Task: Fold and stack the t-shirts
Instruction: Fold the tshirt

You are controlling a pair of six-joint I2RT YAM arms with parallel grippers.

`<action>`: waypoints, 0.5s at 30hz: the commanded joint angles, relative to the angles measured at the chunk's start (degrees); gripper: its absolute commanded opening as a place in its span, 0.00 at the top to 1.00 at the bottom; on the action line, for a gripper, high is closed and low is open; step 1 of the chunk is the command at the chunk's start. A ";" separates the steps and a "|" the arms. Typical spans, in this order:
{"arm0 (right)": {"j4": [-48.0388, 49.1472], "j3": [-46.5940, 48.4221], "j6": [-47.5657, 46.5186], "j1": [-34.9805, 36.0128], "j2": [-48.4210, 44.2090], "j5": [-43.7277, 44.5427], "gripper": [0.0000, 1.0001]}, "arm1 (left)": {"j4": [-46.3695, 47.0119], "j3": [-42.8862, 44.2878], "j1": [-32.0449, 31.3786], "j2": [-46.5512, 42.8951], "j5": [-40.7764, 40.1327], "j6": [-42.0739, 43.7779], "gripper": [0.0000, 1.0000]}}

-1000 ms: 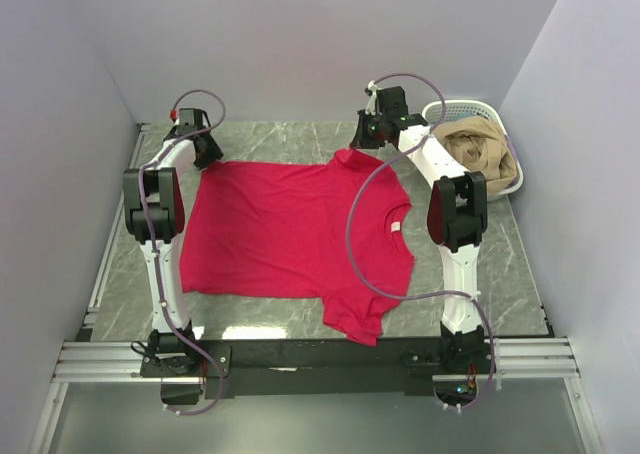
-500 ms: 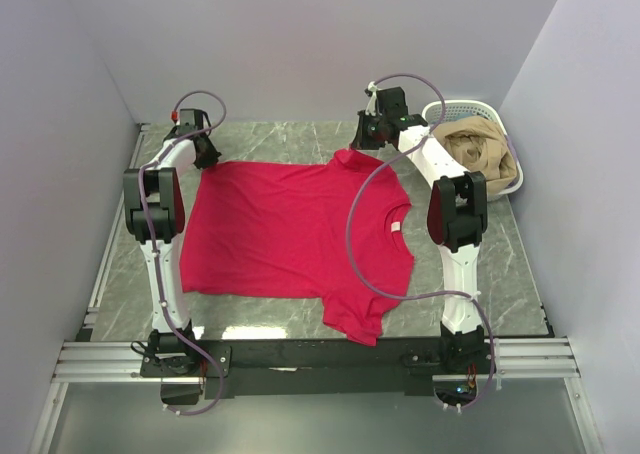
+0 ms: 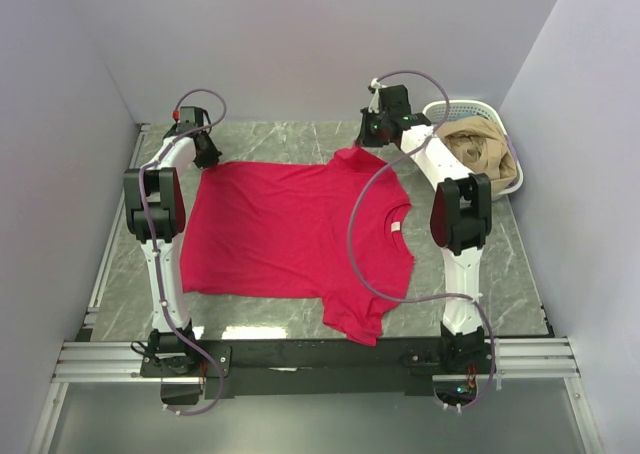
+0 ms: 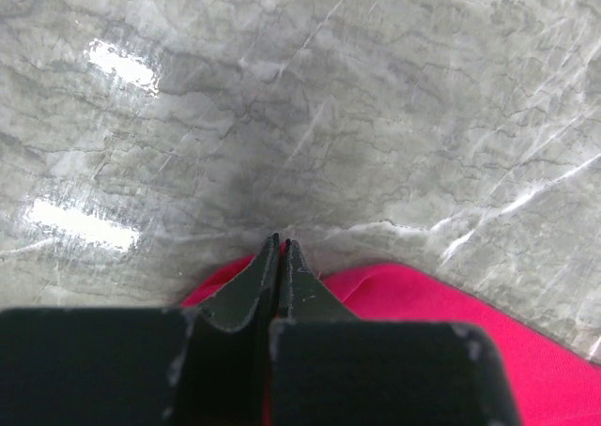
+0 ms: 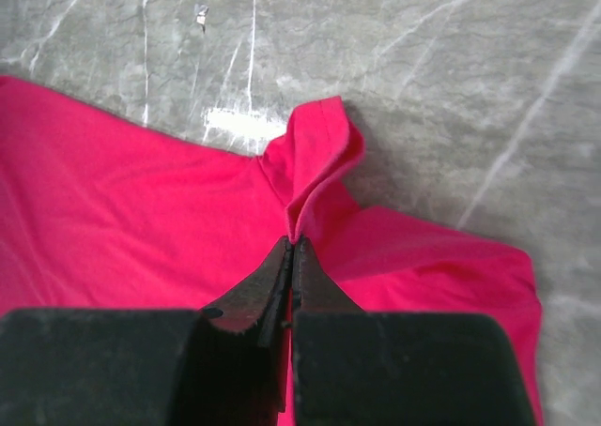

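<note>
One red t-shirt (image 3: 290,229) lies spread flat on the grey marble table (image 3: 280,139), its neck toward the right arm and its hem toward the left. A small white label (image 3: 397,225) shows at the neck opening. The near sleeve (image 3: 355,319) reaches almost to the table's front edge.

At the far sleeve, the right gripper (image 5: 291,248) has its fingers pressed together on a raised ridge of red cloth that runs up from the tips. How much fabric sits between them is hidden by the fingers themselves. The right arm's purple cable (image 3: 352,234) loops over the chest of the shirt and covers a thin line of it.

At the far hem corner, the left gripper (image 4: 282,248) is also closed. Its tips poke past the cloth edge over bare marble, red fabric shows on both sides, and a thin red sliver sits low between the fingers. The corner itself is covered by the gripper body.

At the table's far right corner a white lattice basket (image 3: 470,105) holds a bundle of tan cloth (image 3: 478,146), too crumpled to tell what garment it is.
</note>
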 commanded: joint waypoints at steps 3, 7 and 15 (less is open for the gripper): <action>1.95 -5.46 -1.91 0.02 -10.91 2.02 1.00 | 1.32 -2.51 -0.09 -8.41 -0.13 1.28 0.99; 1.60 -11.79 -2.17 -0.06 -15.48 3.87 1.00 | 2.72 -6.02 0.09 -12.02 -1.01 1.45 0.99; 1.25 -20.22 -1.47 0.02 -19.35 4.22 1.00 | 0.71 -10.07 0.17 -15.01 -2.42 1.37 0.99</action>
